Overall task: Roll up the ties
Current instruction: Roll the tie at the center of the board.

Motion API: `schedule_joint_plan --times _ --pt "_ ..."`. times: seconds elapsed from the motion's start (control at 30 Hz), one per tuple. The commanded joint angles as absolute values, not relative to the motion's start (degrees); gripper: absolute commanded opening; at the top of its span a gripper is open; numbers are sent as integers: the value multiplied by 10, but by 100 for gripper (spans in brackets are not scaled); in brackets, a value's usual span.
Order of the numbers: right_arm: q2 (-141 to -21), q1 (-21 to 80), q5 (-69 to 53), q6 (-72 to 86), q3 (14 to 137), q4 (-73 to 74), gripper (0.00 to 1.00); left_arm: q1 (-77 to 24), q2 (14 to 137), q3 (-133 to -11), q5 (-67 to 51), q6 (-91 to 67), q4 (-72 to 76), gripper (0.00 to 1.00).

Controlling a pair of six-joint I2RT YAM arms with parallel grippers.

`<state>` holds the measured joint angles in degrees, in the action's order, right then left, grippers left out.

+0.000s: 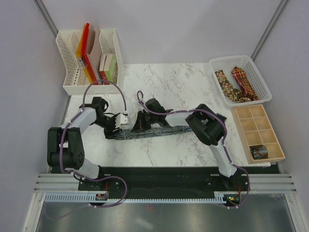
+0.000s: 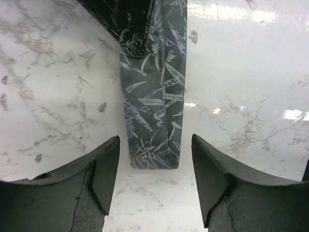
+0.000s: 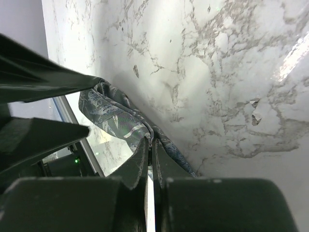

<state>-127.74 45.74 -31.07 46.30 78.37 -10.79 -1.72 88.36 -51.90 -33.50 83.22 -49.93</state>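
A dark grey-green tie [image 1: 154, 131] with a pale leaf pattern lies stretched left to right across the marble table. My left gripper [image 1: 117, 126] is open over its left end; in the left wrist view the tie's narrow end [image 2: 152, 121] lies flat just beyond the gap between the fingers [image 2: 104, 169], untouched. My right gripper [image 1: 142, 122] is shut on the tie [image 3: 113, 116] a little further right, pinching a fold of fabric between its fingertips [image 3: 150, 145]. A brown-gold tie [image 1: 224, 83] and a red tie [image 1: 243, 79] lie in a white basket [image 1: 260, 92].
A wooden compartment box [image 1: 246, 126] at the right edge holds a dark rolled tie [image 1: 259, 152] in a near cell. A white file organiser [image 1: 72, 84] with coloured books stands at the back left. The table's front edge runs by the arm bases.
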Motion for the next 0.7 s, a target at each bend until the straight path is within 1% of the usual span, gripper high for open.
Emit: schedule_joint_plan --times 0.0,0.17,0.23,0.27,0.3,0.33,0.4,0.53,0.6,0.67 --pt "-1283 454 -292 446 786 -95 0 -6 824 -546 -422 760 -526 67" --pt "-1270 454 -297 446 786 -97 0 -8 818 -543 -439 697 -497 67" --pt "-1266 454 -302 446 789 -98 0 -9 827 -541 -432 695 -485 71" --pt "-1262 455 -303 447 789 -98 0 -11 833 -539 -431 695 -479 87" --pt "-1261 454 -306 448 790 -98 0 -11 835 -532 -431 697 -472 94" --pt "-1260 455 -307 448 791 -98 0 -13 839 -529 -428 700 -468 97" --pt "-1258 455 -306 449 791 -96 0 -21 848 -517 -421 704 -458 98" --pt "-1257 455 -309 447 788 -95 0 -42 855 -487 -375 702 -389 98" --pt "-1254 455 -313 452 787 -98 0 -56 858 -467 -357 708 -363 96" --pt "-1250 455 -316 454 783 -101 0 -65 870 -462 -331 715 -349 92"
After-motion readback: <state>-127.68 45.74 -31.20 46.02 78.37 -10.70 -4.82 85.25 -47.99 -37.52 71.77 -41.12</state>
